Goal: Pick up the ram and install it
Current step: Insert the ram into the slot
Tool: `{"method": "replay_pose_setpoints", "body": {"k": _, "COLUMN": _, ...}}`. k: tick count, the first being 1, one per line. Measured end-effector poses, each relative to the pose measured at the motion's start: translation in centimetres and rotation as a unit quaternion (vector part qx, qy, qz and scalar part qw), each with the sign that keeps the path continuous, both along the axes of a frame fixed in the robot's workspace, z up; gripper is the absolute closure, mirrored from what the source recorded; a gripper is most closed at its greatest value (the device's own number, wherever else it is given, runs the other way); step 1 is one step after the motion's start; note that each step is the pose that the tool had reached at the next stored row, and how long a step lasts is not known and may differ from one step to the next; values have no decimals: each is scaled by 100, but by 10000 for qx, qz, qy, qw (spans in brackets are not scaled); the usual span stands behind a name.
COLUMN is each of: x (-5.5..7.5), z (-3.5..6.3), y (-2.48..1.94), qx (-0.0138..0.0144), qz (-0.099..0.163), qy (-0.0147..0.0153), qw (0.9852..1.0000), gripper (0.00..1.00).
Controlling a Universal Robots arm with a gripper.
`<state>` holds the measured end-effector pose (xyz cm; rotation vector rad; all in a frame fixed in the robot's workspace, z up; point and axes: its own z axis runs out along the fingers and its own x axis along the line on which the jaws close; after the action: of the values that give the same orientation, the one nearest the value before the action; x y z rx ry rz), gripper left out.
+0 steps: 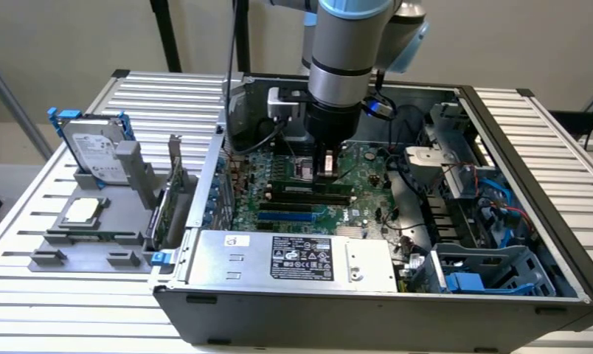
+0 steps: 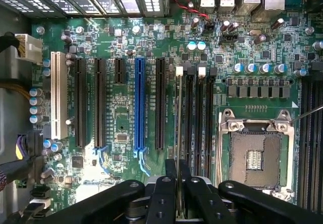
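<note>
My gripper [image 1: 326,175] reaches down inside the open computer case [image 1: 375,310], just above the motherboard [image 1: 296,210]. It is shut on the ram [image 2: 177,123], which appears edge-on in the wrist view as a thin pale line running out from between the black fingers [image 2: 164,196]. The ram's edge lies along the black memory slots [image 2: 194,118], in line with the one that has a white latch [image 2: 179,71]. Whether it touches the slot I cannot tell. The open processor socket [image 2: 255,158] lies just beside those slots.
A blue slot [image 2: 140,103], a white slot [image 2: 59,95] and black card slots lie on the far side of the memory slots from the socket. The power supply [image 1: 296,258] and a drive cage [image 1: 484,273] crowd the case. Outside, a grey fixture [image 1: 90,247] holds a hard drive [image 1: 95,151], a processor chip [image 1: 83,212] and an upright card [image 1: 169,199].
</note>
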<state>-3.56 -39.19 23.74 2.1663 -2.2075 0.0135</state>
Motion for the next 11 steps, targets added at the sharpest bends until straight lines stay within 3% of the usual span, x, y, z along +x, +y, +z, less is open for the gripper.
{"method": "replay_pose_setpoints", "body": {"k": 11, "x": -10, "z": -45, "y": 12, "qx": -3, "qz": 0, "qy": 0, "qw": 10000, "gripper": 86}}
